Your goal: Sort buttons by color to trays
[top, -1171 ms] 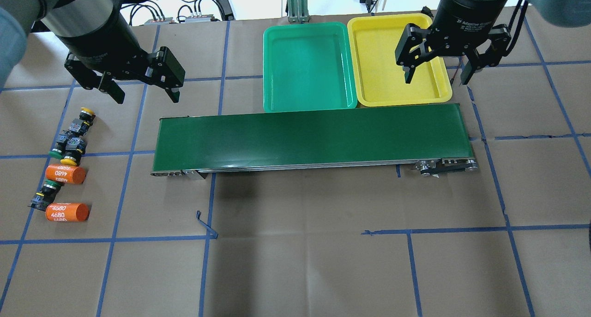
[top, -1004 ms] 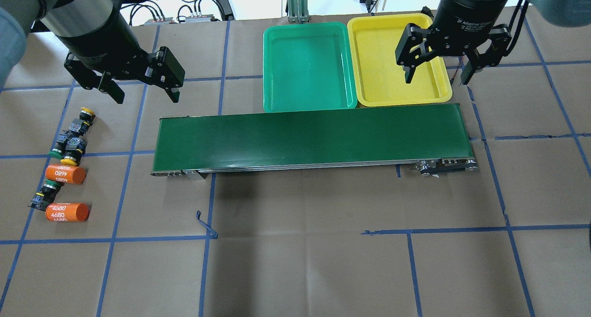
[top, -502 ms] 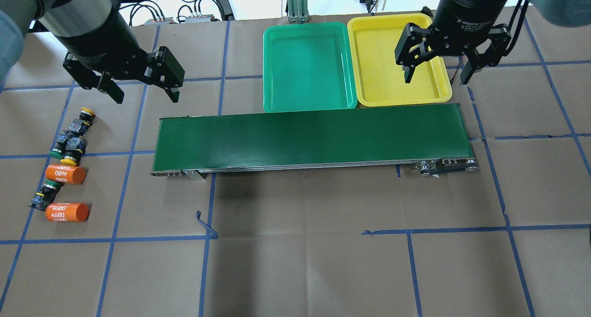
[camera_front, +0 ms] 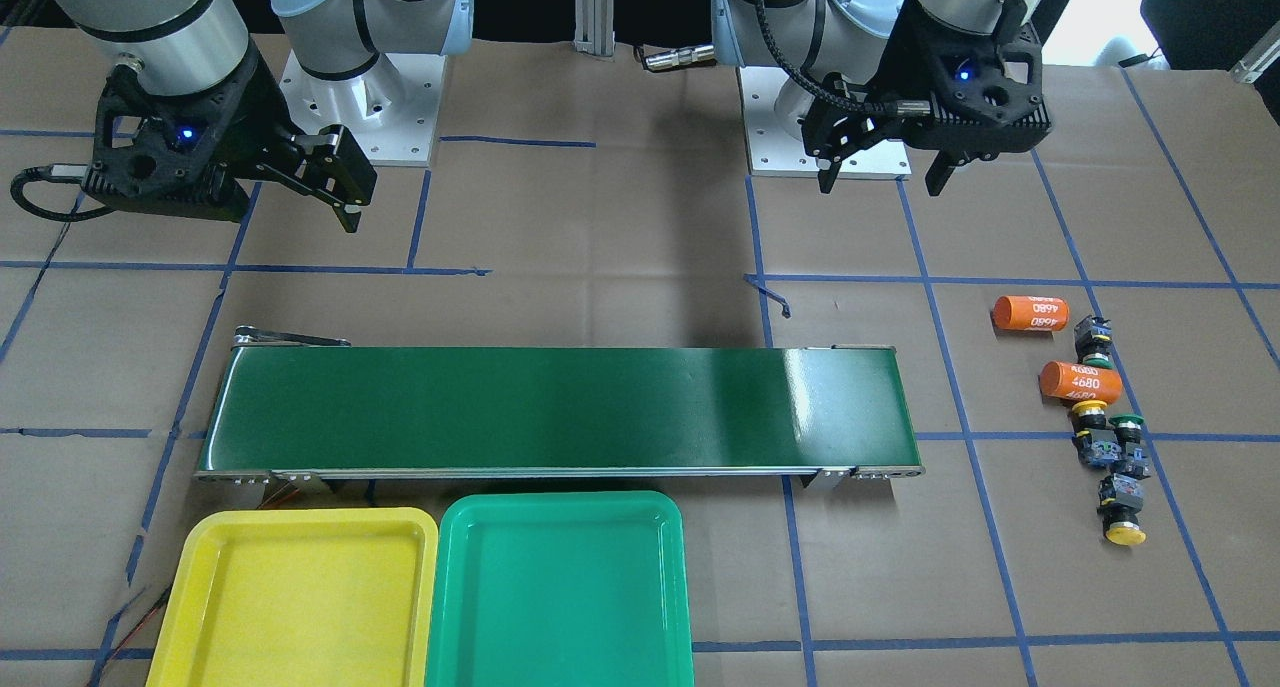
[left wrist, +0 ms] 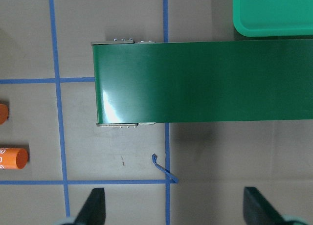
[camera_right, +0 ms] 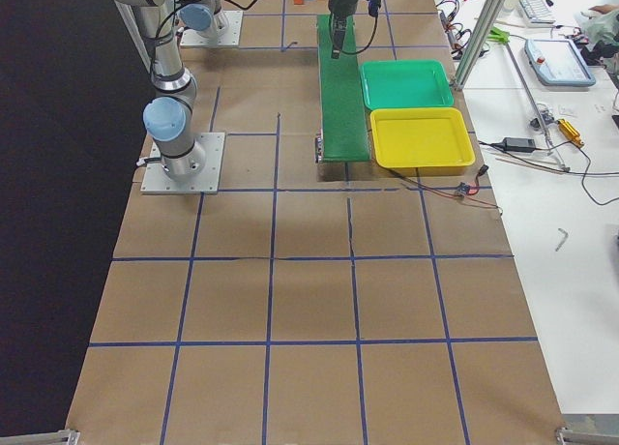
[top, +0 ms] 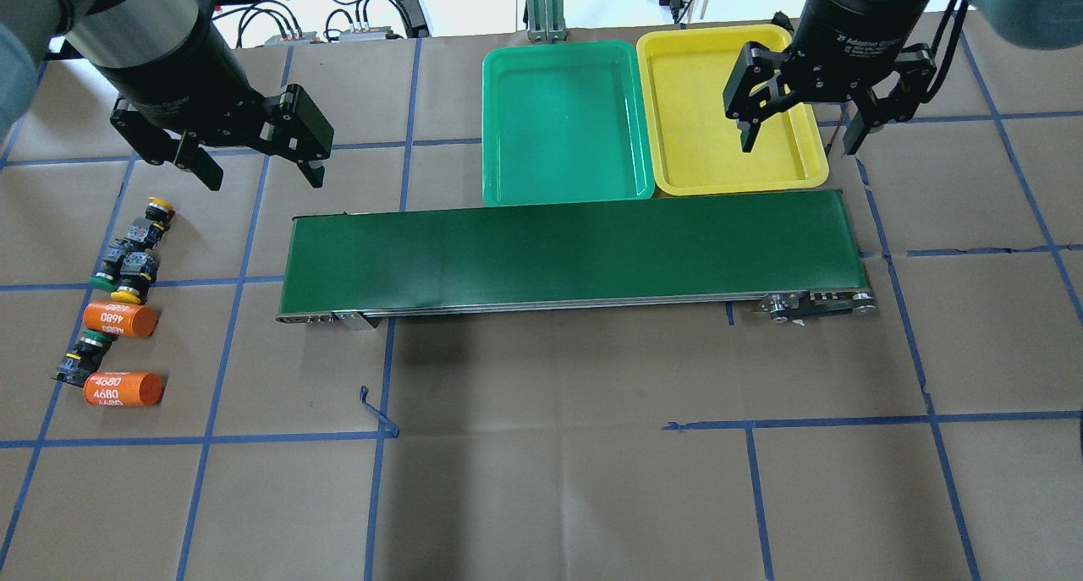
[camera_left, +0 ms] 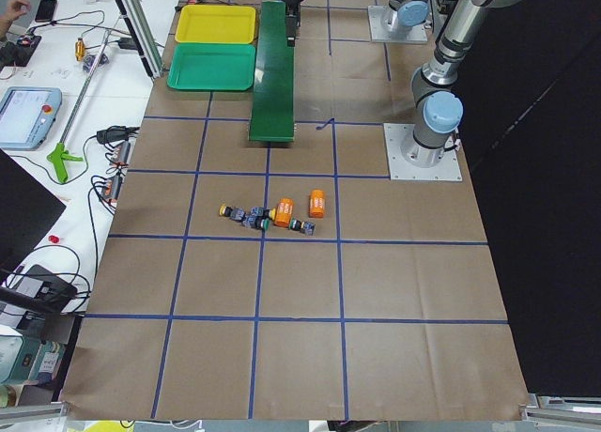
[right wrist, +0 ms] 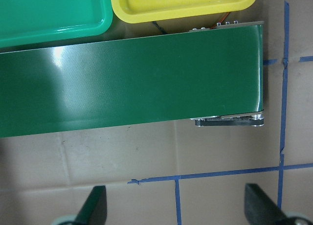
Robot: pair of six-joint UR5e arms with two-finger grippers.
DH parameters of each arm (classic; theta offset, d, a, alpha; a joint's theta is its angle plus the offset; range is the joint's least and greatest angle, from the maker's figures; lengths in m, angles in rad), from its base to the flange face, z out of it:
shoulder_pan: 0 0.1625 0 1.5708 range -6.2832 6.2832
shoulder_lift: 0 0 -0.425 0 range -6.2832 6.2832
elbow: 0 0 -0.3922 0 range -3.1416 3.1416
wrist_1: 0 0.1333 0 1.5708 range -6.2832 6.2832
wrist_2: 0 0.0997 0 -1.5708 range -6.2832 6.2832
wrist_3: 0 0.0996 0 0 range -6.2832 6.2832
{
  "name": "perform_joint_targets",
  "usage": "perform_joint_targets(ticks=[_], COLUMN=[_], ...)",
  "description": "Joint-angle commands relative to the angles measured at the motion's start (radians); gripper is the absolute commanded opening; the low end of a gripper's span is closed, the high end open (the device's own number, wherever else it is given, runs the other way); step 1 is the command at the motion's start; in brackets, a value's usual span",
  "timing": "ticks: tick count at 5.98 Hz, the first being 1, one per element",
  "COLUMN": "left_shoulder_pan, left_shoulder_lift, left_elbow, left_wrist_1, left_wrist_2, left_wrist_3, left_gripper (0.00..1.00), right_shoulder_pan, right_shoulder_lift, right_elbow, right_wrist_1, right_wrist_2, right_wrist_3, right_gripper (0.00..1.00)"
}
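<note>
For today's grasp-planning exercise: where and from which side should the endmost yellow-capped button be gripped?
Take the yellow-capped button by its dark body behind the cap, from above, jaws across its flanks: it lies on its side, and the round cap may slip.

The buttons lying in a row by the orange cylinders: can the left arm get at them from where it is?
Probably yes. The left gripper hangs open, raised, near the buttons, with nothing between them. The orange cylinders lying in the same row may crowd a grasp.
</note>
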Motion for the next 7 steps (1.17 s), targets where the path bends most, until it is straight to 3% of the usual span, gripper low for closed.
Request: perform_joint_targets(ticks=[1,3,4,7], left_shoulder_pan=[0.119,0.319,0.39,0.556], left_shoulder_lift=[0.022,0.038,0.038,0.017], left_elbow=[-0.001,-0.001,-0.002,-0.102], left_wrist_1=[-0.016,-0.103,-0.11,0.006], left_wrist_2=[-0.003,-0.003,0.002,0.02], left_wrist_3=[0.129,0.516,0.796,1.421], left_gripper=[0.99,0.99,0.99,0.99], right_shoulder_pan=[0.0,0.0,0.0,0.0], right_shoulder_lift=[0.0,0.0,-0.001,0.0], right_elbow=[0.0,0.0,0.0,0.0], right_wrist_1=[0.0,0.0,0.0,0.0], right_wrist_2=[0.0,0.0,0.0,0.0], right_wrist_3=[0.0,0.0,0.002,0.0], right_gripper=[1.0,1.0,1.0,1.0])
